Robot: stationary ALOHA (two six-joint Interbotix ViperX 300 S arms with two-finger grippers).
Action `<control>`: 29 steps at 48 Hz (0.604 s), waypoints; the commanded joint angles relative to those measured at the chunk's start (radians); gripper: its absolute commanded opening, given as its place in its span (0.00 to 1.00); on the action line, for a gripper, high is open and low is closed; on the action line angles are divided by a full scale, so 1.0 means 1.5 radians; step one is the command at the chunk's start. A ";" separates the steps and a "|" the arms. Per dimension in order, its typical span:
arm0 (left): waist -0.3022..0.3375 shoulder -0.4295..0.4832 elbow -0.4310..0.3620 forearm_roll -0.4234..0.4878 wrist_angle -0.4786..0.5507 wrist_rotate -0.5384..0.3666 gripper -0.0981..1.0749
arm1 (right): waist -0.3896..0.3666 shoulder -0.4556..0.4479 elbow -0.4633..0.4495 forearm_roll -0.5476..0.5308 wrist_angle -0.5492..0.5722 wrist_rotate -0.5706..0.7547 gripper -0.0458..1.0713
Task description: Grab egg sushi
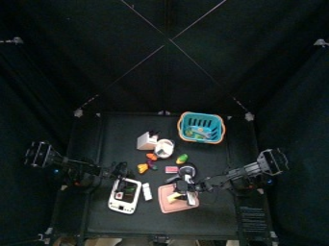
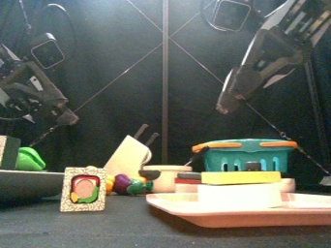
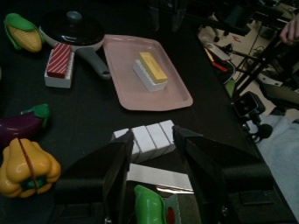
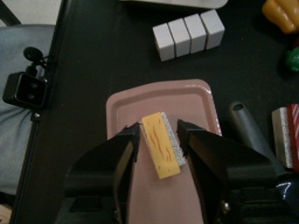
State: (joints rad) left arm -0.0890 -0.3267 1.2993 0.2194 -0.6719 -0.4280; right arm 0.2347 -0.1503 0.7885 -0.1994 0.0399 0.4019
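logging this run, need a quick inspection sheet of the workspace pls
surface: black table, crowded
job's things: egg sushi on pink tray
clutter: teal basket, knife block, toy vegetables, pan
grippers: right gripper open above the sushi, not touching; left gripper open, apart over the table
cables: nothing seen on the table
surroundings: black curtains

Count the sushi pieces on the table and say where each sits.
2. The egg sushi lies on the pink tray, under the right end effector. The red-topped sushi lies off the tray, beside the black pan. Others may be hidden.
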 commanded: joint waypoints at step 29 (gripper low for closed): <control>-0.002 0.000 -0.012 -0.002 -0.003 0.000 0.77 | 0.004 0.097 -0.029 -0.028 -0.002 -0.003 0.97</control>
State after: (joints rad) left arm -0.0890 -0.3267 1.2993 0.2163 -0.6719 -0.4280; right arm 0.2378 -0.0092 0.7777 -0.2332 0.0399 0.3988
